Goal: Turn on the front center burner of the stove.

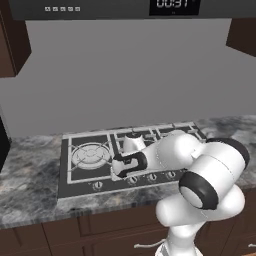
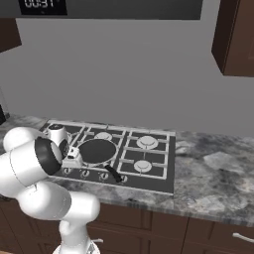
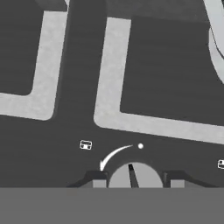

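You see the mottled grey stone worktop (image 2: 218, 173) carrying the wide black gas stove (image 2: 163, 168) with pale grey grate bars, set against a plain grey wall. On the stove, the front center burner (image 2: 97, 151), under a large flat dark grey frying pan with a thin pale rim, lies in the middle section, just behind the row of small round silver knobs along the stove's front edge. The gripper (image 3: 134, 179) sits low at that front edge, in front of the burner, its two dark finger tips (image 3: 97, 178) standing either side of one silver knob (image 3: 134, 175) with a dark pointer line. You cannot tell whether the tips press the knob or only flank it. A white curved arrow (image 3: 113, 155) is printed on the stove just behind this knob.
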